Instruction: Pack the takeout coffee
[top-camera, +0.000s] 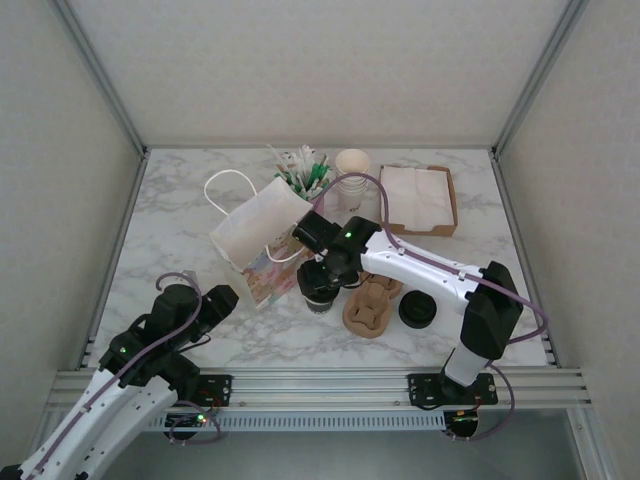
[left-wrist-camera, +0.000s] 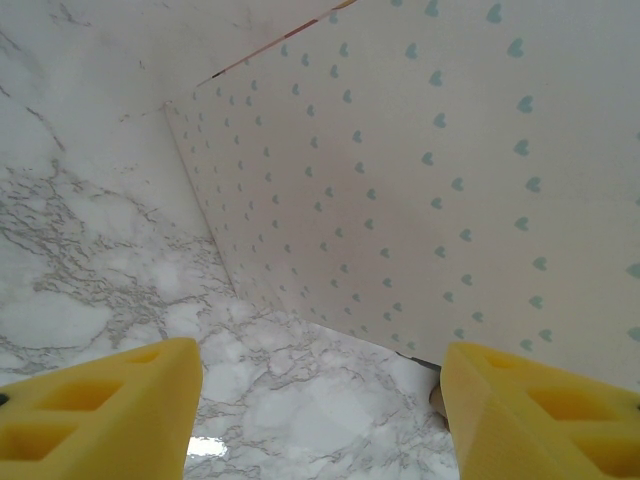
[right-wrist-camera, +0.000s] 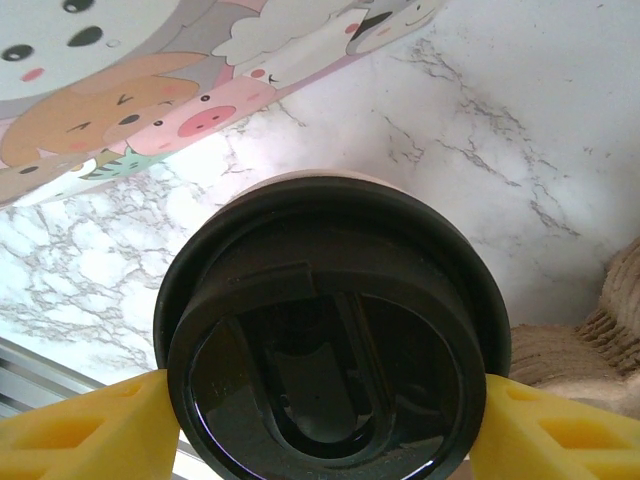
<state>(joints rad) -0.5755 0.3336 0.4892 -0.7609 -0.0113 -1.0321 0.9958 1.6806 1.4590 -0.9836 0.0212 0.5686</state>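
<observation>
While the right pincer (right-wrist-camera: 325, 425) flanks the takeout coffee (right-wrist-camera: 320, 320) at its lid and the left pincer (left-wrist-camera: 320, 400) gapes empty, we judge it light and crushable.

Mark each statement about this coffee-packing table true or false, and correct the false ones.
1. The coffee sits in the carrier. False: it is left of the carrier, not in a slot.
2. The fingers of the right pincer flank the coffee's lid. True.
3. The left pincer holds a lid. False: it is open and empty, facing the bag.
4. A loose lid lies right of the carrier. True.
5. Napkins lie in a tray at the table's far right. True.
</observation>
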